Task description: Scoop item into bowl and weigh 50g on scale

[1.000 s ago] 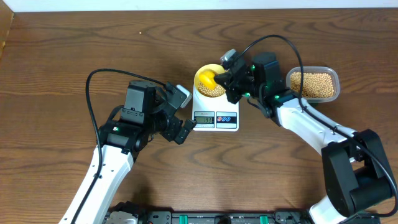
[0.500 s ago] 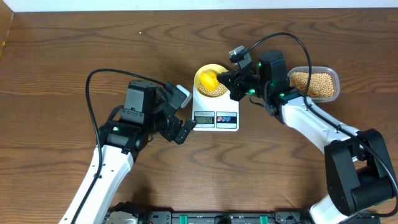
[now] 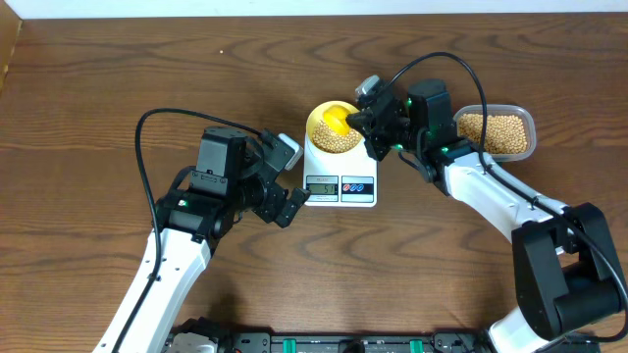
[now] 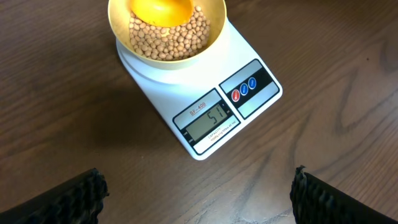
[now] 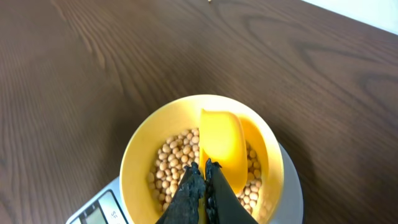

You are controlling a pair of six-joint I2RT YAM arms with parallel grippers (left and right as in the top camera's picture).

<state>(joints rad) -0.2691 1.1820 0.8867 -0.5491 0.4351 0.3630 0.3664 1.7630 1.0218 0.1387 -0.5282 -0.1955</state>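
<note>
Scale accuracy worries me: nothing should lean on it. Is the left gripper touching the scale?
Apart. The left wrist view shows bare wooden table between the open jaws of the left gripper and the scale, with no contact anywhere.

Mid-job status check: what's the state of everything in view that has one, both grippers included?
Scale: on, display reads 51.
Bowl: upright on the scale, partly filled with beans.
Right gripper: jaws shut on the scoop.
Scoop: in the bowl, above the beans.
Left gripper: jaws open, empty, beside the scale.
Tub: open, holding more beans.
</note>
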